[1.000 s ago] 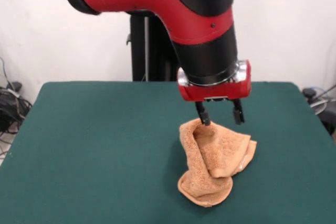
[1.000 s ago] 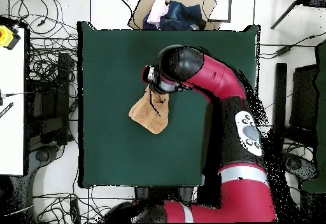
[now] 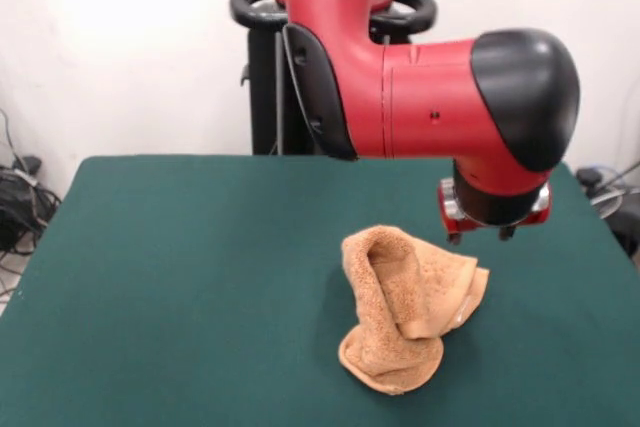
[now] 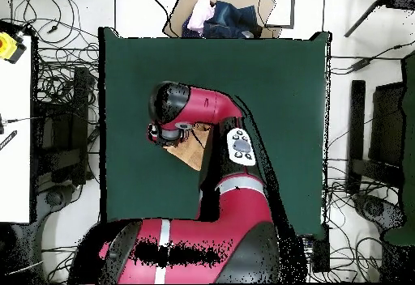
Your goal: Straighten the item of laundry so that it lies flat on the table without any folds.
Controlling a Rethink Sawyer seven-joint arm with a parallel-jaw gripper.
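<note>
The orange-tan towel [image 3: 405, 307] lies crumpled and folded over itself on the green table [image 3: 180, 267], right of the middle in the front view. My gripper [image 3: 481, 237] hangs just behind and to the right of the towel, slightly above it, open and empty. In the overhead view only a tan corner of the towel [image 4: 194, 152] shows, with the rest under the arm. There the gripper [image 4: 168, 134] sits at the towel's left edge, over the left part of the table [image 4: 267, 95].
The red arm's big elbow [image 3: 430, 97] hangs over the table's far middle. In the overhead view a cardboard box of clothes [image 4: 219, 14] stands beyond the table's top edge. Cables and stands lie on the floor on both sides.
</note>
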